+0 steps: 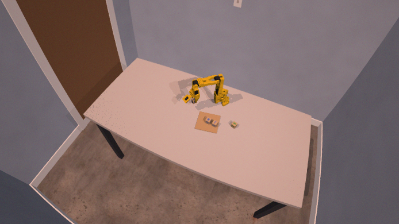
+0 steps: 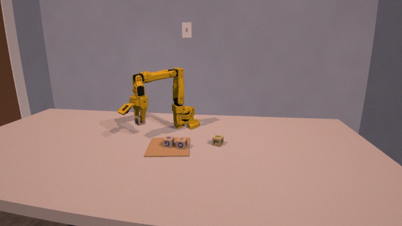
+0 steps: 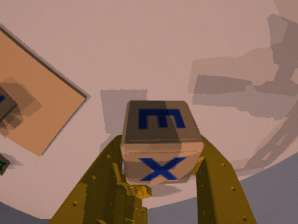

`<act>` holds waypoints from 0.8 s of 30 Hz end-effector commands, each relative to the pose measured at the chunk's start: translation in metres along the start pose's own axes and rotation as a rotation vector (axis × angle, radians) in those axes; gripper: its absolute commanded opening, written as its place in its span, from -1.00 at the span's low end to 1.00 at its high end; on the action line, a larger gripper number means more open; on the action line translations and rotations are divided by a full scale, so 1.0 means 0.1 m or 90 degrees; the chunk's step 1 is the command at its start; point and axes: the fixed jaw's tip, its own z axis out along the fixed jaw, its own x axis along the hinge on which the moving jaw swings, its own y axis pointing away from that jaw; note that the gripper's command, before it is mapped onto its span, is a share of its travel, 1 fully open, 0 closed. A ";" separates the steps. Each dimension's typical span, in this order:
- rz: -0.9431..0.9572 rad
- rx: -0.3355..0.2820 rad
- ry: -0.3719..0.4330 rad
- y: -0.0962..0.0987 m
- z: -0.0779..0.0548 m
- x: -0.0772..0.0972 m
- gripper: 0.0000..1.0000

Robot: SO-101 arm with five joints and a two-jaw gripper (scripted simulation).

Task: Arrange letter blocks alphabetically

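Note:
My gripper (image 1: 194, 100) (image 2: 140, 119) (image 3: 162, 141) is shut on a wooden block (image 3: 155, 122) with blue E and X on the two faces visible in the wrist view. It holds this block a little above the table, beyond the mat's left back corner in the exterior view. The tan mat (image 1: 202, 127) (image 2: 154, 151) (image 3: 52, 92) lies flat. On it a block with a blue G on its side (image 1: 207, 120) (image 2: 168, 142) sits close beside a block with a blue O on its side (image 1: 215, 122) (image 2: 181, 143). Their top marks are too small to read surely.
A block with green letters (image 1: 234, 124) (image 2: 218, 141) lies on the table off the mat, to the right in the top and exterior views. The robot's base stands behind the mat near the table's back edge, with the wall behind it.

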 end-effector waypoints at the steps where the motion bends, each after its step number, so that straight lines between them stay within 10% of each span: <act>1: -0.005 0.014 -0.048 -0.03 -0.13 -0.07 -1.00; 24: -0.140 0.019 -0.046 -0.06 -0.12 -0.06 -1.00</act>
